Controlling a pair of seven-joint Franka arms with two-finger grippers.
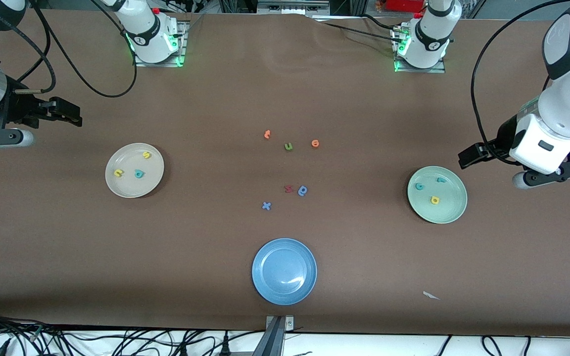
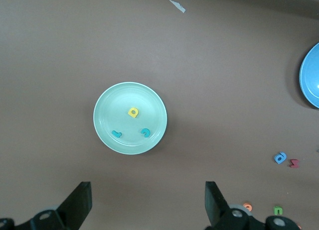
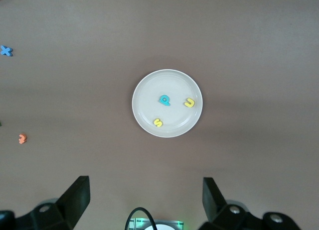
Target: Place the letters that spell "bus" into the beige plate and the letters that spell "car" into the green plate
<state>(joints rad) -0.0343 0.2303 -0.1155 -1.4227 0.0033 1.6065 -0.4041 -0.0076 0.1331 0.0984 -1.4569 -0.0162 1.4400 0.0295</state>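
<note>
Left hand (image 2: 144,205) wide open above green plate (image 2: 102,133), right hand (image 3: 144,202) likewise above beige plate (image 3: 144,123)

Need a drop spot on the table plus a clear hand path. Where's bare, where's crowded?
Bare: the brown table between the beige plate and the loose letters at mid-table; likewise between those letters and the green plate; also the strip between the letters and the arm bases. The blue plate is empty. Crowded: the loose letters themselves, and both plates holding three letters each.

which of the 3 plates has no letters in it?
The blue plate, nearest the front camera, is empty. The beige plate holds three letters, and so does the green plate.
</note>
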